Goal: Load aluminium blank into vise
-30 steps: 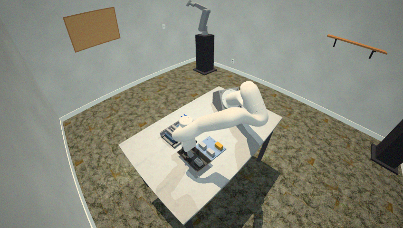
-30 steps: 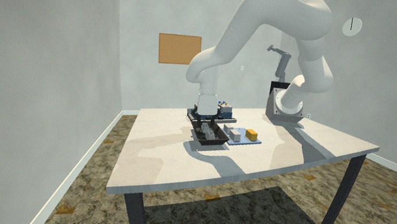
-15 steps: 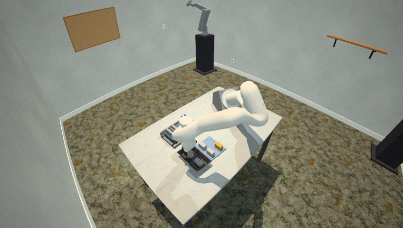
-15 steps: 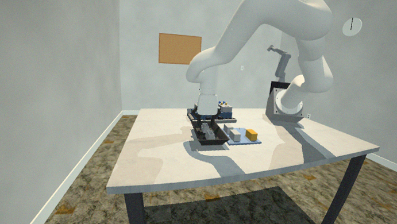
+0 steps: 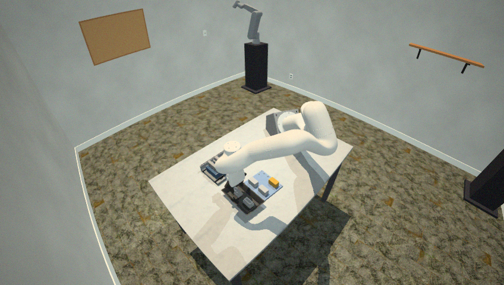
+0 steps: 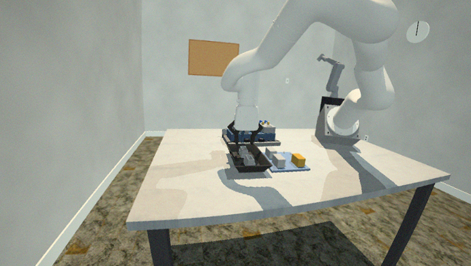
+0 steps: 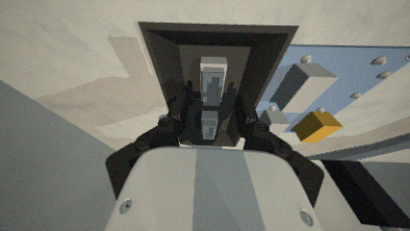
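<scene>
two finished parts (image 5: 248, 202) (image 6: 249, 159) (image 7: 213, 82) lay in the outfeed tray (image 5: 247, 211) (image 6: 252, 169) (image 7: 218, 28), where they belonged. the claw (image 5: 235, 193) (image 6: 244, 144) (image 7: 212, 100) stood well open above, gripping nothing, probably to free one. beyond, aluminium blanks (image 5: 263, 190) (image 6: 278, 160) (image 7: 304, 89) waited on the infeed plate (image 5: 274, 192) (image 6: 290, 170) (image 7: 332, 58).

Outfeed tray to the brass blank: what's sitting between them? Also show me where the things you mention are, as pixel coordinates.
One aluminium blank (image 5: 263, 190) (image 6: 278, 161) (image 7: 307, 93), on the infeed plate (image 5: 273, 192) (image 6: 286, 168) (image 7: 348, 63), stands between the outfeed tray (image 5: 255, 195) (image 6: 254, 168) (image 7: 264, 63) and the brass blank (image 5: 273, 182) (image 6: 298, 160) (image 7: 319, 126). The top and exterior views show it.
</scene>
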